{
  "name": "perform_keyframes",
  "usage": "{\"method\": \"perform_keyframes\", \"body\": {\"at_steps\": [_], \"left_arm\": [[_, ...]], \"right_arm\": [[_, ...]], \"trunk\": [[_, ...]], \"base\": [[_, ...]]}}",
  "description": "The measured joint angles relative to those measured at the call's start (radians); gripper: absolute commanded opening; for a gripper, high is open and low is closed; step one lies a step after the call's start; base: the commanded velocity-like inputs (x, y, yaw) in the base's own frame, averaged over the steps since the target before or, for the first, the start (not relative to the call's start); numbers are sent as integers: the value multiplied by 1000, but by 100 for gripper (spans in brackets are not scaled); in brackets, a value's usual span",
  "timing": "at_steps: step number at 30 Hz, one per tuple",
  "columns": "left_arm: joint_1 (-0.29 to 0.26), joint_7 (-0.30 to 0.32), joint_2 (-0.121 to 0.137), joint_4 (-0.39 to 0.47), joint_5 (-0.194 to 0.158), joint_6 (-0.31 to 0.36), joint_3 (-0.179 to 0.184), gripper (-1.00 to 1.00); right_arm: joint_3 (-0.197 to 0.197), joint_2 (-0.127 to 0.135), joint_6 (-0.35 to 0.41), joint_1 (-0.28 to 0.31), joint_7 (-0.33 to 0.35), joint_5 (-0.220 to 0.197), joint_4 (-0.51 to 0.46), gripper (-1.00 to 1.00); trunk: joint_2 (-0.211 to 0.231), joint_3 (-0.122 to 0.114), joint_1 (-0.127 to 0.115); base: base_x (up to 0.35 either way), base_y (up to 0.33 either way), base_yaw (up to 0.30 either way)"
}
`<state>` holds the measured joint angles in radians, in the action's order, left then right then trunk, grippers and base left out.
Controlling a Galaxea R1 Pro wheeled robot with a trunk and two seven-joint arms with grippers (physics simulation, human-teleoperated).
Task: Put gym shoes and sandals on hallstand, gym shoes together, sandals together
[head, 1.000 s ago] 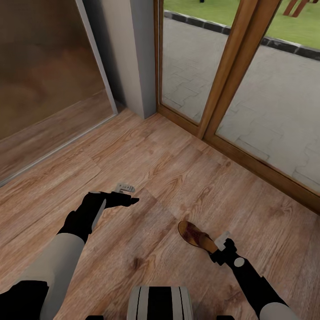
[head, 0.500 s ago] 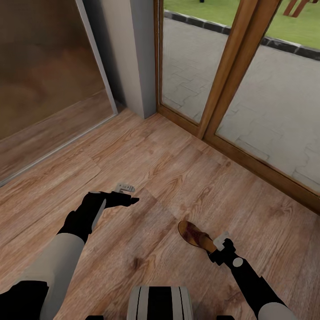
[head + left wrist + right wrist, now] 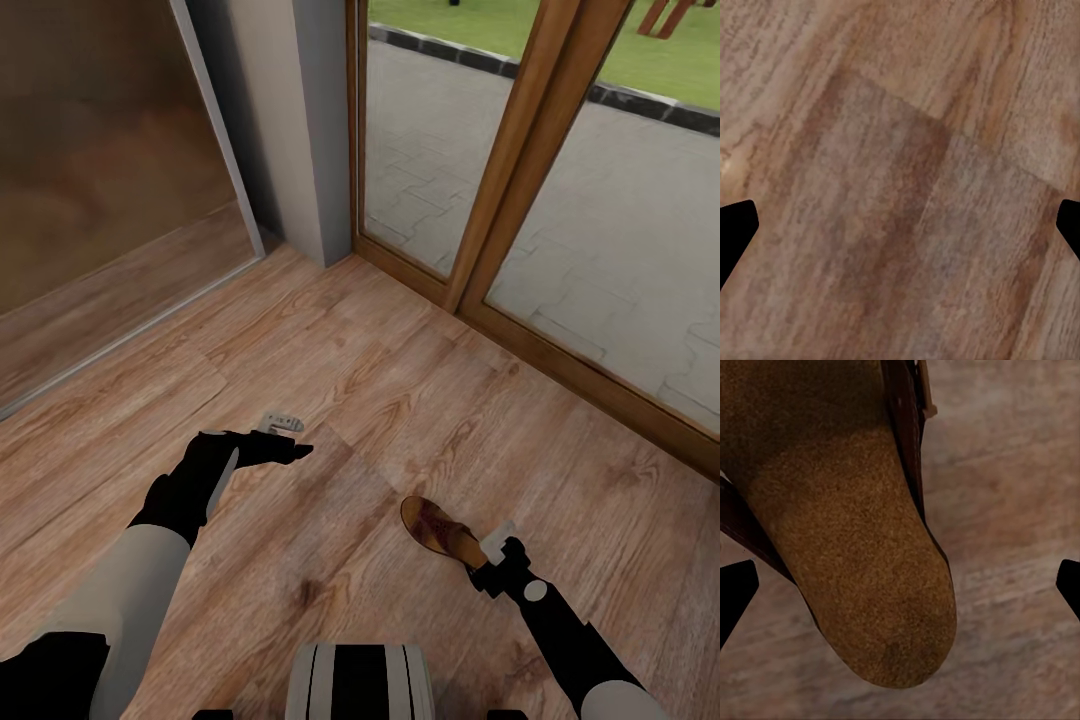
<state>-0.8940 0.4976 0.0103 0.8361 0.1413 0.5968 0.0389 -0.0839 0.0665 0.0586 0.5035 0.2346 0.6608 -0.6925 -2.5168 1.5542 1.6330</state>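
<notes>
Down on the corridor floor (image 3: 330, 400), one sandal (image 3: 432, 525) was seen, its heel between the spread fingers of the right tool (image 3: 492, 556), untouched. The left tool (image 3: 282, 437) was held apart over bare planks.

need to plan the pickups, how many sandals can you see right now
1. A single brown sandal lies on the wood floor, just ahead of the right gripper, whose fingers stand wide apart in the right wrist view. The other shoes may be out of frame.

Head looks down; wrists sit close to the floor.
We share the sandal (image 3: 437, 527) (image 3: 847, 555) between head and right wrist views.
</notes>
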Motion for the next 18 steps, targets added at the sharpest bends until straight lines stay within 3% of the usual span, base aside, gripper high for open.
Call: {"method": "perform_keyframes", "body": {"at_steps": [18], "left_arm": [[0, -1, 1, 0, 0, 1, 1, 100]], "right_arm": [[1, 0, -12, 0, 0, 0, 3, 100]], "trunk": [[0, 0, 0]], "base": [[0, 0, 0]]}}
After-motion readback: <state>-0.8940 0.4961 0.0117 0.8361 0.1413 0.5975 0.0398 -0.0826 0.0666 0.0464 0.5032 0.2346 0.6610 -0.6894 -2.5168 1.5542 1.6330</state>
